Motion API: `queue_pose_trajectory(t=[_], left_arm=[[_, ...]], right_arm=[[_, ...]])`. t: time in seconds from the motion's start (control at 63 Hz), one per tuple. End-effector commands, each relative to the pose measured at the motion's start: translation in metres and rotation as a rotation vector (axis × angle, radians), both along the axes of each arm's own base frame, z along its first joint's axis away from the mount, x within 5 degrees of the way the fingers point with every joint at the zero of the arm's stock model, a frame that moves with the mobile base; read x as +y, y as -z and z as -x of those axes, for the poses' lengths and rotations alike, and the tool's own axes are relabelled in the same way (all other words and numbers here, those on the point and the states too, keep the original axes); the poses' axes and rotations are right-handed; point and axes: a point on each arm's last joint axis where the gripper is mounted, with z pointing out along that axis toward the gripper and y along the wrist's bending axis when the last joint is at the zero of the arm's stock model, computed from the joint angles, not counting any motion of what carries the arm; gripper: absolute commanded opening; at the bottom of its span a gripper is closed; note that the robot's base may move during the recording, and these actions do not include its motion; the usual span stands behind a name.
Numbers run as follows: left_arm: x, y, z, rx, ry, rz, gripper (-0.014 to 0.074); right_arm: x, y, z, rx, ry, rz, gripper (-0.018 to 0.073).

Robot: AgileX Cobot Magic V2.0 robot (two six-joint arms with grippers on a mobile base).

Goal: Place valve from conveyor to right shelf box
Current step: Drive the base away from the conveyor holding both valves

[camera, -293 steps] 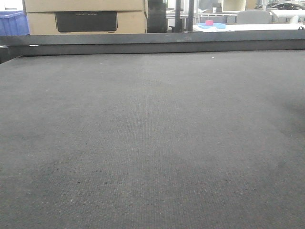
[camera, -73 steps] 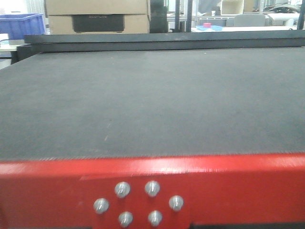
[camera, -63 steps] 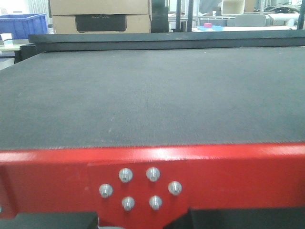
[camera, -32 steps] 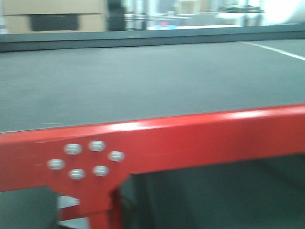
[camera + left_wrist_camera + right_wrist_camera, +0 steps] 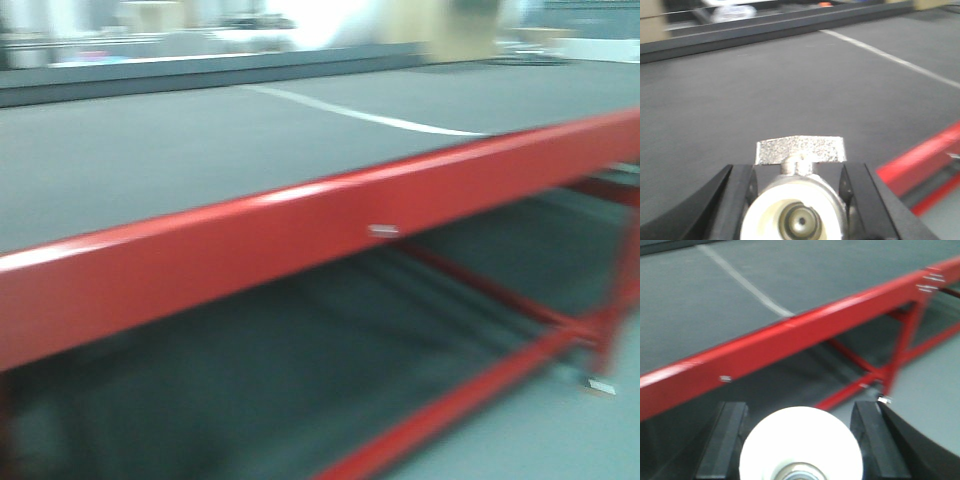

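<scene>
The valve (image 5: 796,210) has a white round body and a flat silver handle (image 5: 800,150). It sits between the black fingers (image 5: 740,200) of my left gripper (image 5: 797,172), which is shut on it above the conveyor (image 5: 790,90). My right gripper (image 5: 799,412) is shut on a second white round valve end (image 5: 800,445), in front of the conveyor's red frame (image 5: 790,335). The blurred front view shows the grey belt (image 5: 150,150) and neither gripper. The right shelf box is out of view.
A white line (image 5: 360,115) crosses the belt. Under the red side beam (image 5: 300,230) run red cross braces (image 5: 480,385) and a leg (image 5: 902,340) over grey floor (image 5: 935,395). A dark rail (image 5: 765,30) edges the belt's far side.
The front view has pulled back from the belt and swung right. The red beam with its bolts slid left and now runs diagonally, and the cardboard box at the back has left the frame.
</scene>
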Motion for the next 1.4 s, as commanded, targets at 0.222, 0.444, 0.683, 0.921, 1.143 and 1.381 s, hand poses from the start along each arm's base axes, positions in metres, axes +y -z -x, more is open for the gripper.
queue_pose_trajectory(t=[0.222, 0.444, 0.683, 0.921, 1.143, 1.381], left_arm=[[-0.0001, -0.0080, 0.0022, -0.072, -0.003, 0.014, -0.0111], [-0.0001, -0.0080, 0.0022, -0.072, -0.003, 0.014, -0.0111], [-0.0001, -0.0080, 0.0022, -0.072, -0.003, 0.014, -0.0111], [-0.0001, -0.0080, 0.0022, -0.072, -0.003, 0.014, -0.0111], [-0.0001, -0.0080, 0.0022, -0.072, -0.003, 0.014, -0.0111], [-0.0001, -0.0080, 0.0022, -0.072, -0.003, 0.014, -0.0111]], right_arm=[[-0.0013, -0.0100, 0.0013, -0.092, 0.012, 0.008, -0.0162], [-0.0013, -0.0100, 0.0013, -0.092, 0.012, 0.008, -0.0162], [-0.0013, -0.0100, 0.0013, -0.092, 0.012, 0.008, -0.0162], [-0.0013, -0.0100, 0.0013, -0.092, 0.012, 0.008, -0.0162], [-0.0013, -0.0100, 0.0013, -0.092, 0.012, 0.008, -0.0162], [-0.0013, -0.0100, 0.0013, -0.092, 0.012, 0.008, -0.0162]])
